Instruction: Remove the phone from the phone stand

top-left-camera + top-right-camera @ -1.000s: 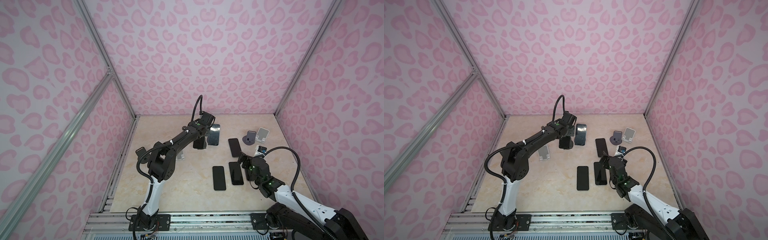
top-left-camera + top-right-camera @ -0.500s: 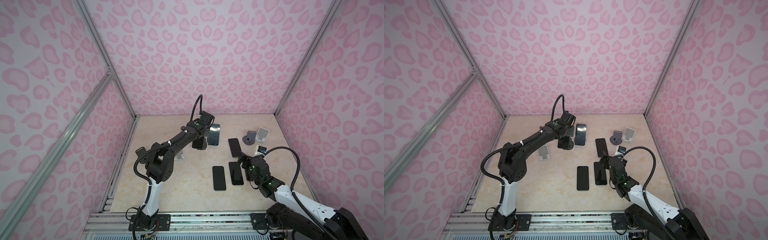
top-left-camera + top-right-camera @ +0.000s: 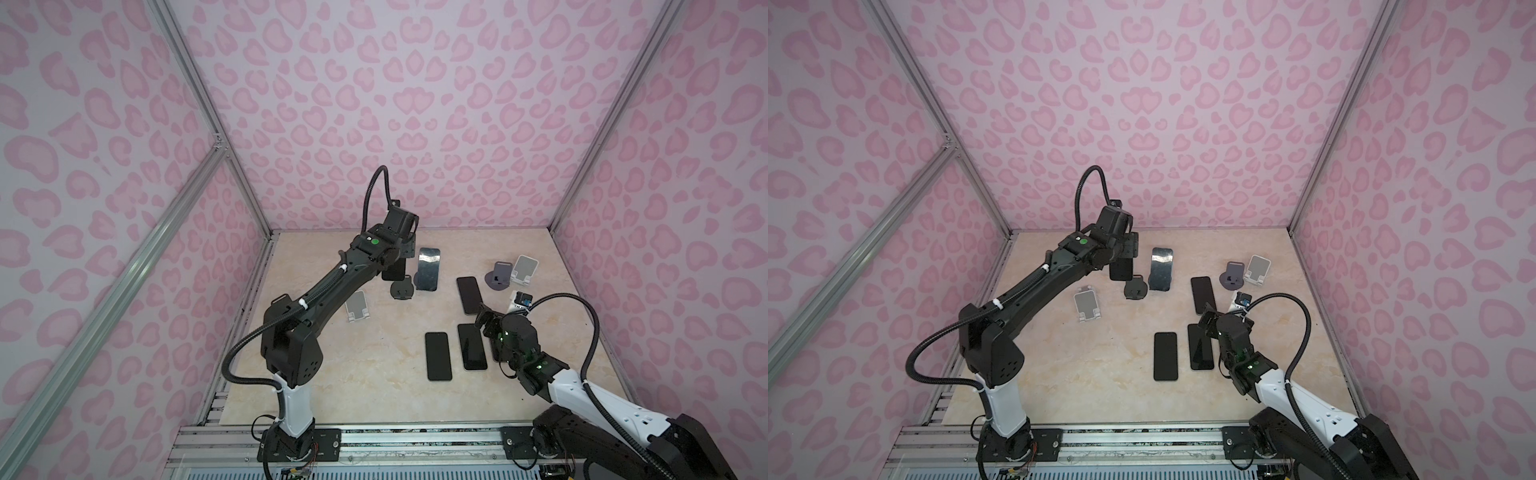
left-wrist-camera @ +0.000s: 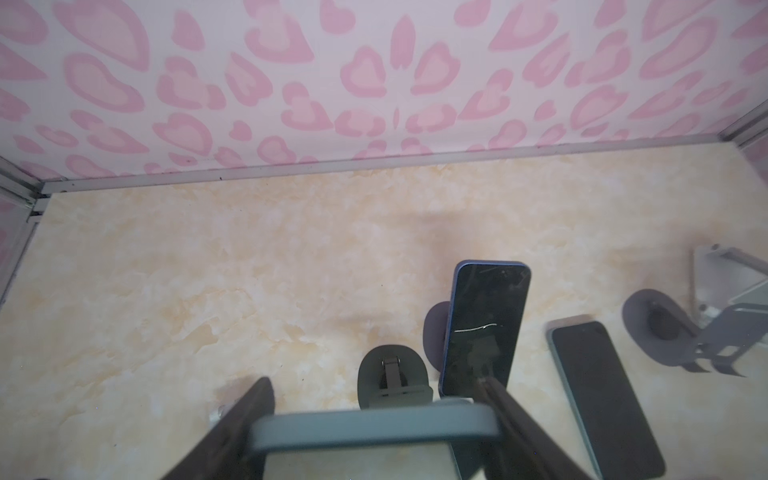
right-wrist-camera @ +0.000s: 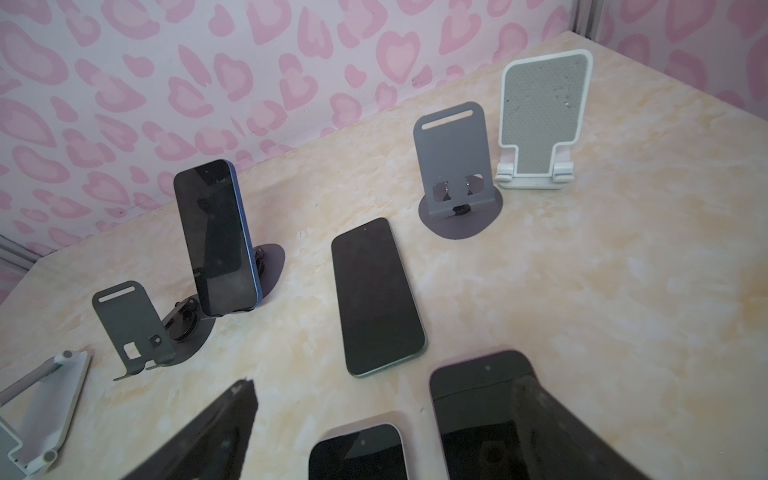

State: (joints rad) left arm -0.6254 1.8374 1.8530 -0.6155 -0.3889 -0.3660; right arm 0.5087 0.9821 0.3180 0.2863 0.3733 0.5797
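Over the last second my left arm's elbow has swung out toward the left wall, and the grey-cased phone [image 4: 374, 424] has come up a little with my wrist. My right arm has not shifted.

Starting at the left, a silver stand [image 3: 357, 309] sits empty. Next, my left gripper [image 4: 374, 380] is closed partway across the phone's narrow width, one finger on each long edge near one end. The phone hangs under my wrist in both top views, clear of the dark stand [image 3: 403, 289], which stands empty just beside it. I judge the lift-out done; what is left is laying the phone flat on the bare table [image 3: 374, 374].

It should handle as a stiff, flat slab with some heft, glass-faced and smooth at the edges, so it could slide or pivot in a two-point pinch. I would stay on the side edges, off the screen, and lower it slowly.

Just right of the dark stand, a blue phone [image 3: 428, 270] leans upright on a purple stand [image 5: 270, 262]. Further right come a flat phone [image 3: 469, 295], then a grey stand [image 3: 500, 274] and a white stand [image 3: 524, 270], both empty. Nearer the front, a black phone [image 3: 438, 355] lies flat beside a second one [image 3: 471, 347]. My right gripper [image 5: 382, 382] hovers low by them, fingers spread wide and holding nothing.
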